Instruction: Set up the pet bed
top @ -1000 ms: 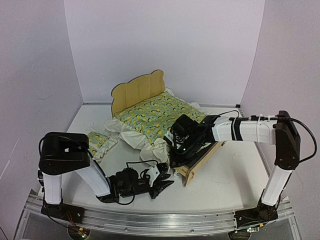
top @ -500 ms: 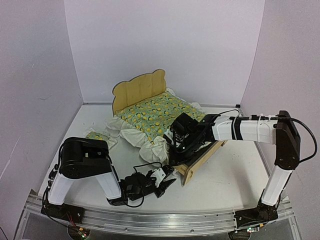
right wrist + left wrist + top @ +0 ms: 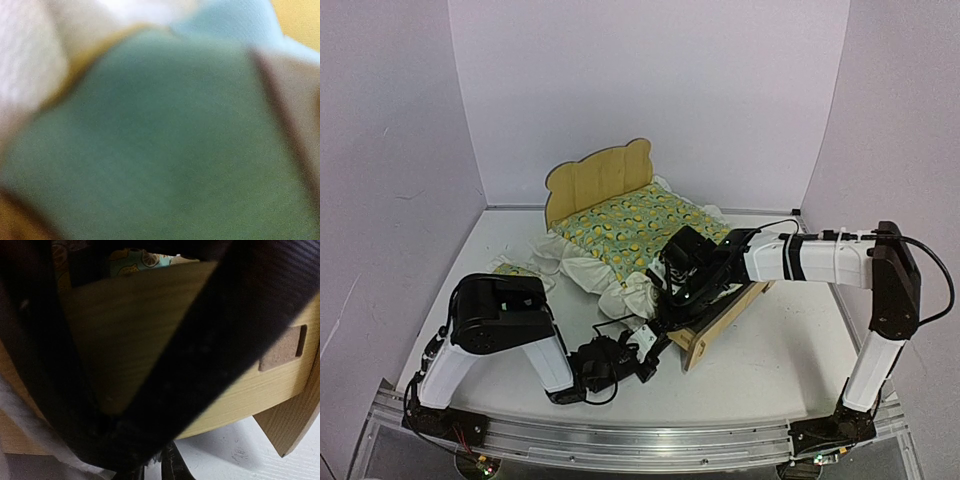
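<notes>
Plywood bed (image 3: pixel 732 308) askew on white table (image 3: pixel 770 365), headboard (image 3: pixel 597 182) at far end. Spread over bed: lemon-print quilt (image 3: pixel 630 228), white edging spilling past the bed's left side. Left of bed, near that edging: pillow (image 3: pixel 517 272). At foot of bed, low down: left gripper (image 3: pixel 650 350), footboard (image 3: pixel 240 390) filling its wrist view behind dark fingers (image 3: pixel 235 305); cannot tell how jaws stand. Over foot of bed, down in the quilt: right gripper (image 3: pixel 672 305), wrist view a green blur; cannot tell jaw state either.

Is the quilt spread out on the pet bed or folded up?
Spread: the quilt lies open across the pet bed, ruffles spilling over its edge.
</notes>
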You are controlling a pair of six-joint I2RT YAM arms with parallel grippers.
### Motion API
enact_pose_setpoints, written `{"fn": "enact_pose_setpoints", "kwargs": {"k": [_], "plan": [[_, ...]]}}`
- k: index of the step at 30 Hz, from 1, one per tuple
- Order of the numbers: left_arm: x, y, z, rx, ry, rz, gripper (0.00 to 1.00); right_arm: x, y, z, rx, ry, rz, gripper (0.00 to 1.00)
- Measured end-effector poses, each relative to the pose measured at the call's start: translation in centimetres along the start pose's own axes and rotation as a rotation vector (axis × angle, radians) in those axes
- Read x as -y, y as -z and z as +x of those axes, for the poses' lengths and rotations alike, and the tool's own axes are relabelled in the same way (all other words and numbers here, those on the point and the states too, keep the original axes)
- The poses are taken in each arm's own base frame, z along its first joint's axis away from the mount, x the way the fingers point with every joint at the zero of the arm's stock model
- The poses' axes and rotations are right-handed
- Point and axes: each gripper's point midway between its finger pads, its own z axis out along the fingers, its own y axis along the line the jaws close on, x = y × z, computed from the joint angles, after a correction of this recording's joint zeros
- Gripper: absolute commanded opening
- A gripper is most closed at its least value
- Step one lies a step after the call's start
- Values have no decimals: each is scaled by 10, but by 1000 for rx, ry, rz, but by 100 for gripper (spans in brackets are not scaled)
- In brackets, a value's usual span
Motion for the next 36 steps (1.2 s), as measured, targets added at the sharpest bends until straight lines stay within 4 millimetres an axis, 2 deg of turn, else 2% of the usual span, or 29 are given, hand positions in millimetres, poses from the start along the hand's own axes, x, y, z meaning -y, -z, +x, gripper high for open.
{"fn": "enact_pose_setpoints", "kwargs": {"k": [3, 7, 10, 13, 16, 21, 24, 28, 30, 32, 34, 36], "plan": [[1, 2, 3, -10, -22, 16, 0, 0, 0, 0, 2, 1, 0, 0], [10, 27, 10, -101, -47, 111, 0, 0, -1, -1, 8, 6, 3, 1], [21, 45, -6, -119, -35, 211, 0, 2, -3, 2, 11, 26, 13, 3], [32, 53, -23, -105, -5, 293, 0, 7, -8, 7, 5, 50, 32, 6], [41, 58, -24, -112, 17, 350, 0, 13, -14, 13, 1, 68, 47, 16], [49, 74, -1, -196, 32, 412, 0, 14, -16, 16, 4, 32, 38, 44], [52, 88, 6, -242, 44, 447, 0, 8, -3, 16, 13, -13, 7, 58], [55, 100, -3, -249, 52, 489, 0, -3, 38, 22, 49, -29, -42, 70], [57, 102, -11, -239, 55, 507, 0, -9, 61, 25, 74, -18, -67, 71], [58, 104, -15, -236, 61, 523, 0, -12, 75, 29, 93, 10, -82, 71], [61, 106, -16, -241, 68, 541, 0, -12, 79, 38, 101, 64, -93, 72], [63, 108, -15, -252, 80, 557, 0, -10, 74, 52, 80, 108, -89, 72]]}}
